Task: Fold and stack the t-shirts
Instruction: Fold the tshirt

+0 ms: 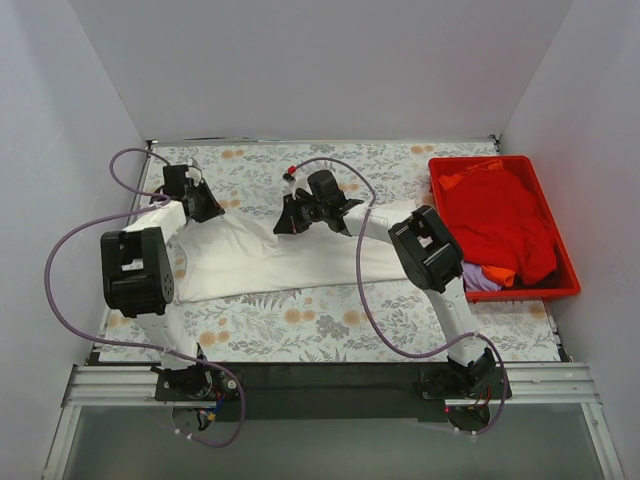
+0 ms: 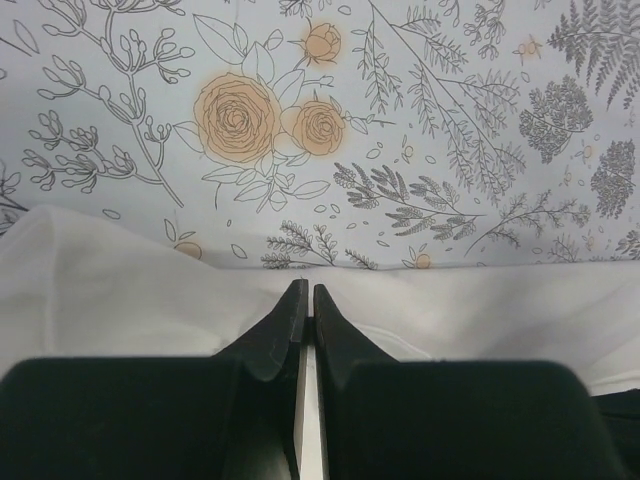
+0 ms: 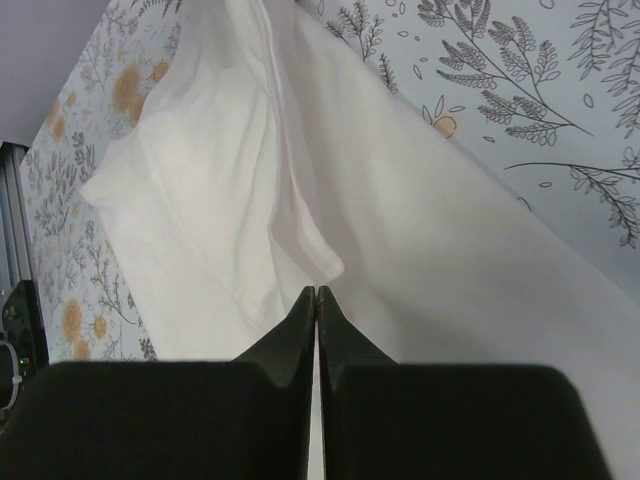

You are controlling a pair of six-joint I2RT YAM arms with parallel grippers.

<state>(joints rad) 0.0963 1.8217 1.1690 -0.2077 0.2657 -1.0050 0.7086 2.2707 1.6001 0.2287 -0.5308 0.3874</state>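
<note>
The white t-shirt [image 1: 290, 262] lies as a long folded band across the middle of the floral cloth. My left gripper [image 1: 210, 210] is at its far left corner. Its jaws are pressed together on the shirt's far edge [image 2: 450, 310], with the tips [image 2: 308, 288] just inside that edge. My right gripper [image 1: 283, 225] is at the shirt's far edge near the middle, shut [image 3: 316, 291], with a raised crease and a curled flap of white cloth [image 3: 315, 255] running into its tips. The red t-shirt [image 1: 500, 215] is bunched in the tray.
The red plastic tray [image 1: 530, 292] stands at the right edge and also holds a bit of purple cloth [image 1: 480, 280]. White walls close in the table on three sides. Purple cables [image 1: 60, 250] loop off both arms. Bare floral tablecloth [image 1: 330, 325] shows in front of the shirt.
</note>
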